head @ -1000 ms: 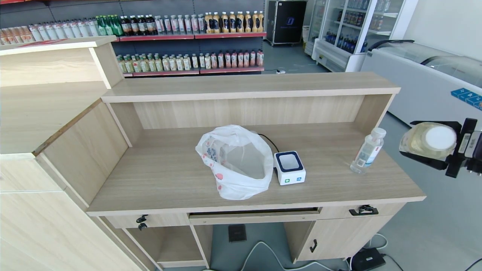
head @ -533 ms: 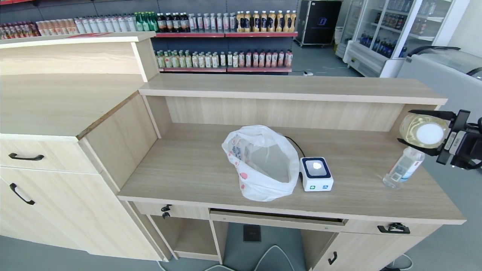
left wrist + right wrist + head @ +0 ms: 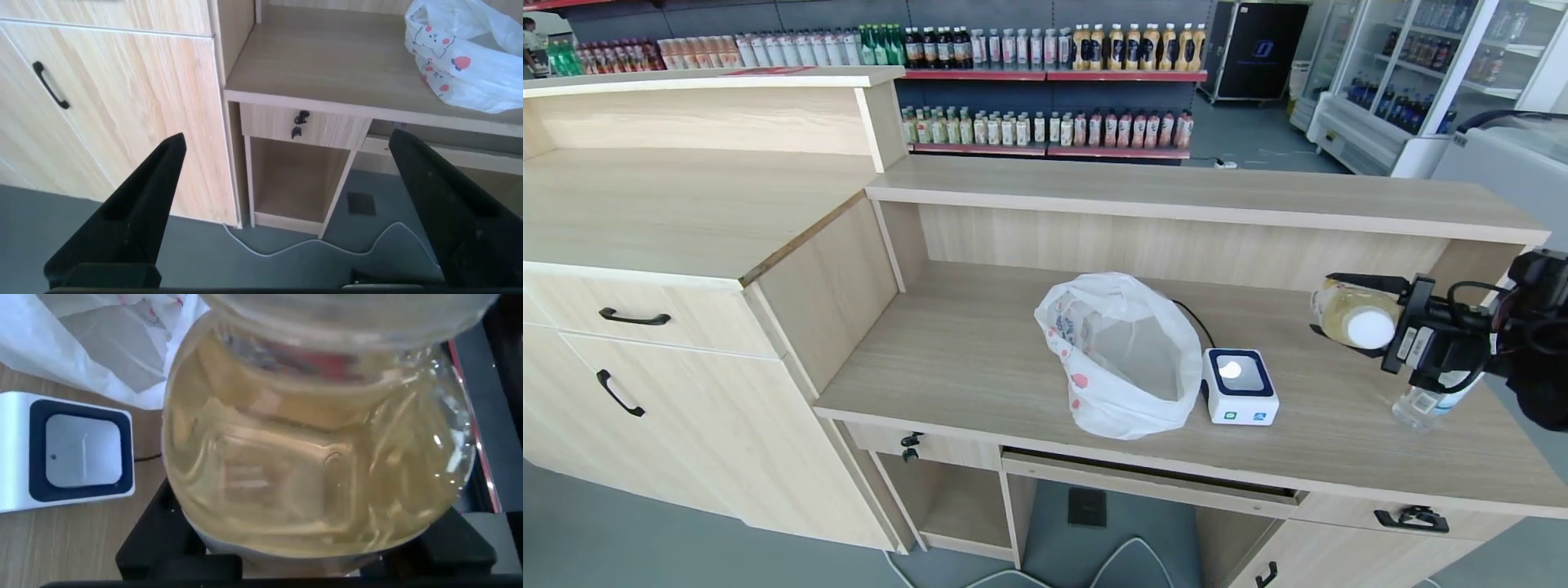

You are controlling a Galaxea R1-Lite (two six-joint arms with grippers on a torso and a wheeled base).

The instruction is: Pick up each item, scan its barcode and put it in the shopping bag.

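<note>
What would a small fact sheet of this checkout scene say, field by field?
Held item: bottle of yellowish drink, gripped by the right tool
Where: raised, to the right of the scanner
Bag: white shopping bag, mouth open, beside the scanner on the counter
Waiting: clear water bottle on the counter, partly hidden by the right arm
Other arm: left tool open, empty, raised before the counter

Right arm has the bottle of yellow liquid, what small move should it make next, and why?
Probably carry the clear, white-capped bottle of yellow liquid toward the robot's left and down, over the small white box scanner. The right gripper holds it to the scanner's right, above the wooden counter; scanning comes before the white plastic shopping bag.
</note>
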